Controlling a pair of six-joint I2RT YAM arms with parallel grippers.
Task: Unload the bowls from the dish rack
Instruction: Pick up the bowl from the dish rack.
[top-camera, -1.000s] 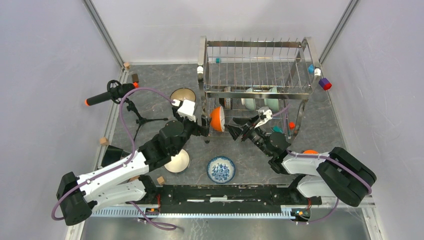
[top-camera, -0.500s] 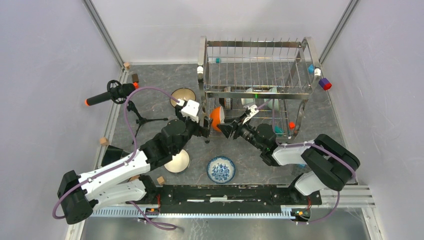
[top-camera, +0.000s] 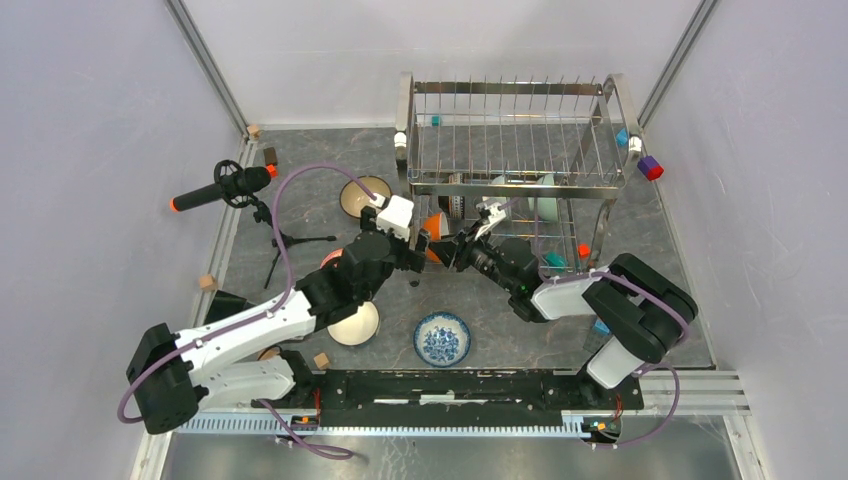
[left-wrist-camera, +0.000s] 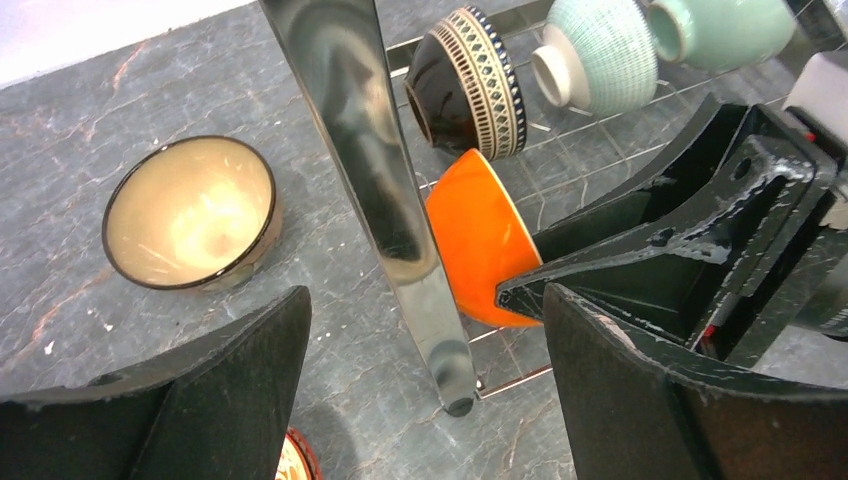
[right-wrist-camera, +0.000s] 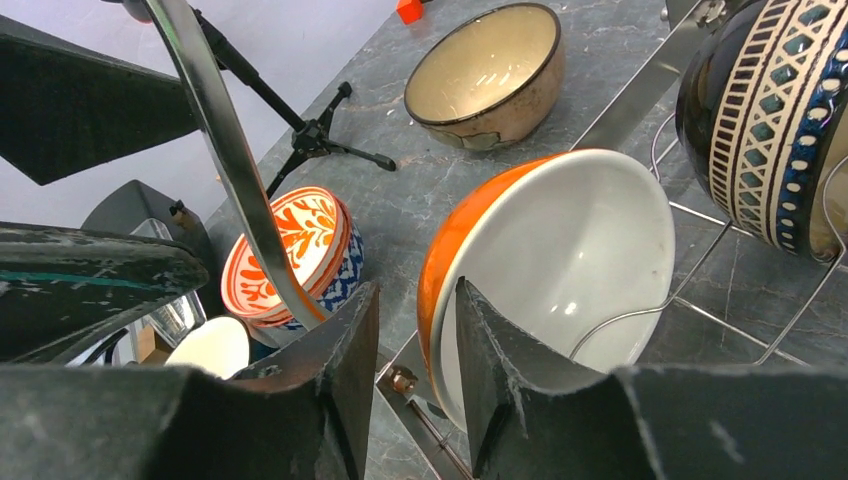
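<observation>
From above, I am seeing the dish rack (top-camera: 505, 187) standing at the far side of the tabletop (top-camera: 300, 170). The orange bowl (top-camera: 433, 226) is sitting on edge in its lower tier, at the near-left corner. Both arms are reaching for that corner, the left gripper (top-camera: 414, 243) just left of the bowl and the right gripper (top-camera: 456, 250) just right of it. A tan bowl (top-camera: 364, 196), a white bowl (top-camera: 355, 322) and a blue-and-white bowl (top-camera: 442, 339) are lying on the tabletop, outside the rack.

Through the left wrist, I am looking at the left gripper (left-wrist-camera: 425, 330) with its jaws standing wide apart and holding nothing. The rack leg (left-wrist-camera: 385, 190) is rising between them, and the orange bowl (left-wrist-camera: 480, 250) is leaning just behind that leg. A dark patterned bowl (left-wrist-camera: 470, 65) and pale green bowls (left-wrist-camera: 595, 55) are waiting further back on the wires.

Through the right wrist, the right gripper (right-wrist-camera: 415, 330) is straddling the near rim of the orange bowl (right-wrist-camera: 560, 260), one finger outside the wall and the other against the white inside. The jaws are standing partly open. I am seeing a sliver of tabletop between the outer finger and the wall, so I am judging the bowl not yet clamped.

To do this grasp well, I am aiming to seat the rim deep between the fingers before squeezing. Then I am planning to lift up and towards me, so the bowl is clearing the wire loop cradling it. I am also minding the left arm: its open jaws are bracketing the leg, close to the right fingertips, and a sideways pull could be knocking them together.
</observation>
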